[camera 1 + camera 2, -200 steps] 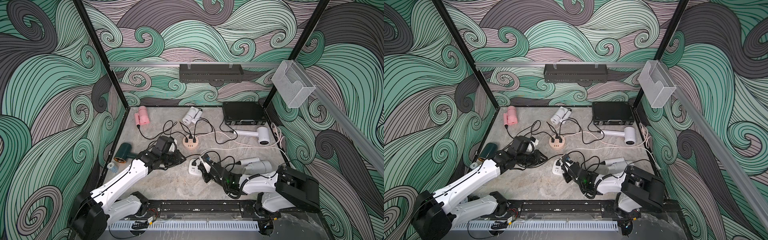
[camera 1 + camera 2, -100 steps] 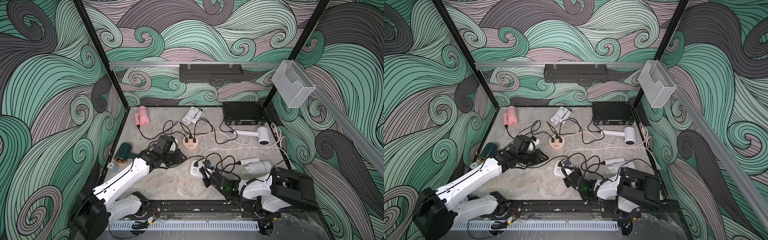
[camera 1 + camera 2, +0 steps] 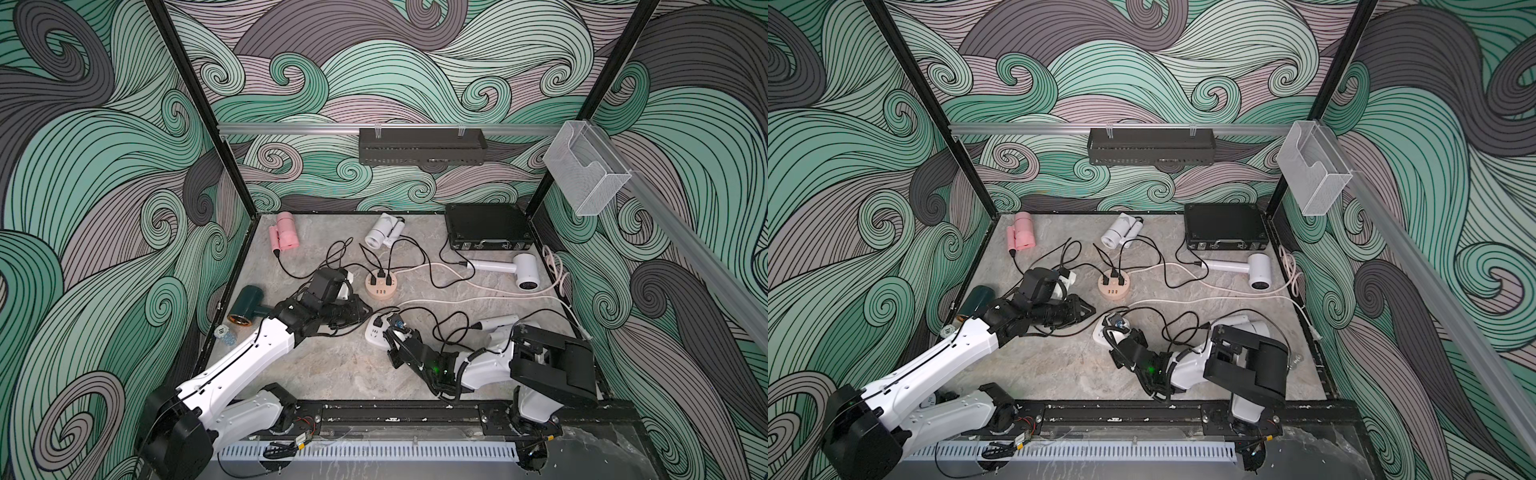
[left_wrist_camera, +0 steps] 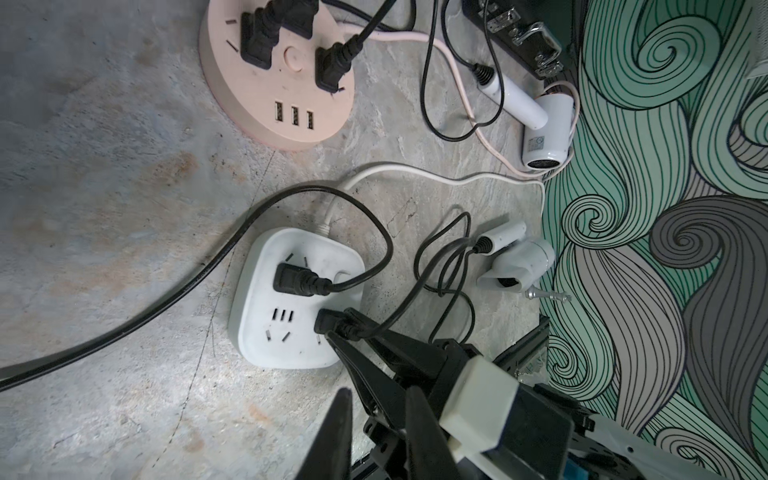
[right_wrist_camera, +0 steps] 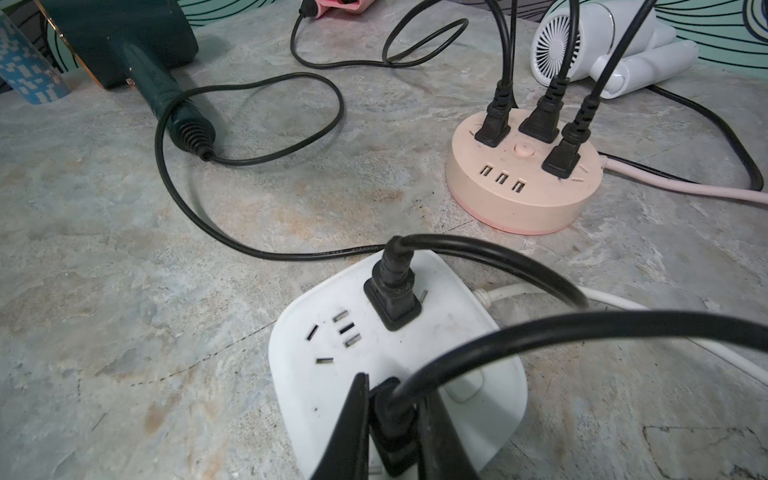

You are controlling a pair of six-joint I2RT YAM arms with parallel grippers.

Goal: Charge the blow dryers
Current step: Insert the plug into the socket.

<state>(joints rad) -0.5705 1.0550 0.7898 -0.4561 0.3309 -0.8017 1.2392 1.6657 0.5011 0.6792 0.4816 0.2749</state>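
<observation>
Blow dryers [image 3: 505, 268]: five lie on the bench [image 3: 324, 374]. Pink dryer [image 3: 284, 237] at 11 o'clock, folded white dryer [image 3: 382, 235] at 12, long-handled white dryer [image 3: 505, 268] at 2, dark green dryer [image 3: 247, 309] at 9, last white dryer [image 3: 498, 323] at 4 beside the right arm.

Round peach hub [image 3: 381, 284] mid-bench, three plugs in. Square white hub [image 3: 376, 332] just at its 6 o'clock. It has one plug in, whose cord seems to run to the green dryer.

Right end effector [image 5: 390, 395] is clamped on a second black plug [image 5: 388, 419] at the white hub's near edge. Its cord appears to lead to the 4 o'clock dryer. Prongs are hidden, so I cannot tell if it is fully home.

Left end effector [image 4: 378, 392] sits near the white hub's 9 o'clock side, fingers slightly apart, nothing between them.

Step in hand, my reading: seating the last plug.
- Push straight along the prongs, not at a slant. The hub looks light and may skid or tip.
- The left end effector could brace the hub's edge.
- Let go only once the plug sits flush.
- Back out along the same line. The cord arches over the fingers and could snag, dragging the plug out.
</observation>
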